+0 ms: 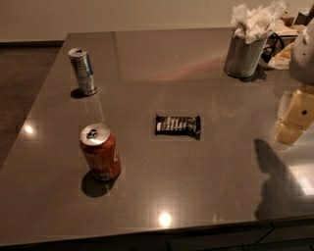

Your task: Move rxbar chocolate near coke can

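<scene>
1. Standing front left, nearest, the red can (100, 153) is resting upright on the glossy counter (196, 196).
2. The chocolate bar (177, 125) is lying flat mid-counter, apart from it, looking light, thin, slippery; pinching across its width seems best.
3. The gripper (296, 115) is hovering at the right edge; apart or together, I cannot tell.
4. A blue can (83, 71) and napkin tin (244, 55) are standing behind.

I see a silver-and-blue can (82, 71) standing upright at upper left on the grey counter (196, 196). At upper right a metal cup (243, 56) holds crumpled white napkins (255, 19). Dark floor (24, 73) runs down the left edge, a pale wall (122, 14) across the top. The gripper (293, 120) hangs at the right edge.
</scene>
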